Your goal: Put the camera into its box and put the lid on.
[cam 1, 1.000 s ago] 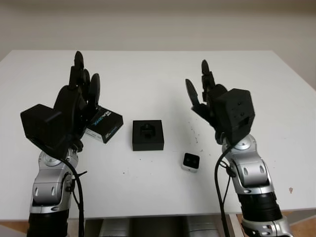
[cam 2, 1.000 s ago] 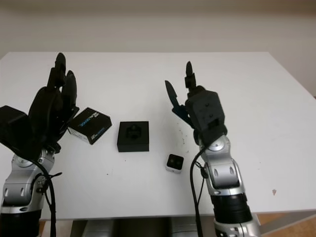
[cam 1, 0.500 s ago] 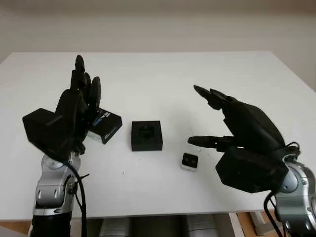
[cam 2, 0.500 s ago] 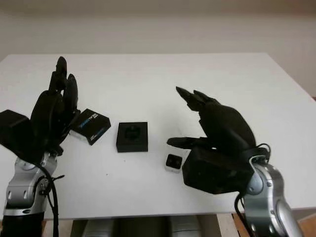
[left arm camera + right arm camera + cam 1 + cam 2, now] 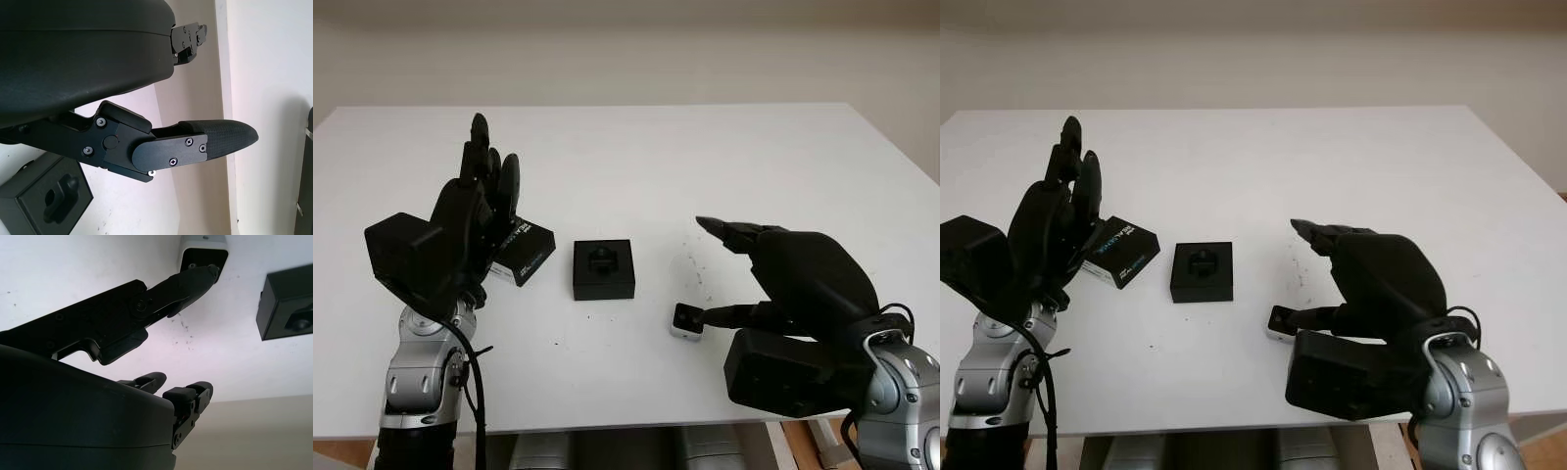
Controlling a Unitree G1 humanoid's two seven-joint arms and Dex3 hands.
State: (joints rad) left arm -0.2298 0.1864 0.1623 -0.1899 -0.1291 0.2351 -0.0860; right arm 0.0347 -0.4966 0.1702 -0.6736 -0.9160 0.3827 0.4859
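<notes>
Right wrist view is showing the right hand (image 5: pixel 161 333) reaching over the camera (image 5: pixel 203 252), with one fingertip (image 5: pixel 208 271) sitting at the camera's dark front face. Whether that tip is touching the face or hanging just above it cannot be told. The other two fingers are well apart from the camera, so the hand is holding nothing and is not yet closing on it.

From the head views, the right hand (image 5: pixel 783 284) is coming in low from the bottom right, and the camera (image 5: pixel 688 321) is lying on the table (image 5: pixel 636 147) just beside its thumb. The left hand (image 5: pixel 470 225) is standing raised at the left, holding nothing, in front of the lid (image 5: pixel 524 257).

Task status, as a judgement: no step is complete. The camera is lying outside the box (image 5: pixel 603 268), the box is sitting uncovered near the table's middle, and the lid is lying apart from it to the left. Remaining steps: grasp the camera, seat it in the box, fetch the lid, fit it.

Appearance of the task items:
- Camera: small pale cube with rounded corners and a dark square front face, facing up and toward the robot.
- Box: black, square, with a shaped recess in its insert.
- Lid: black, with blue lettering on one side, lying at an angle.
</notes>
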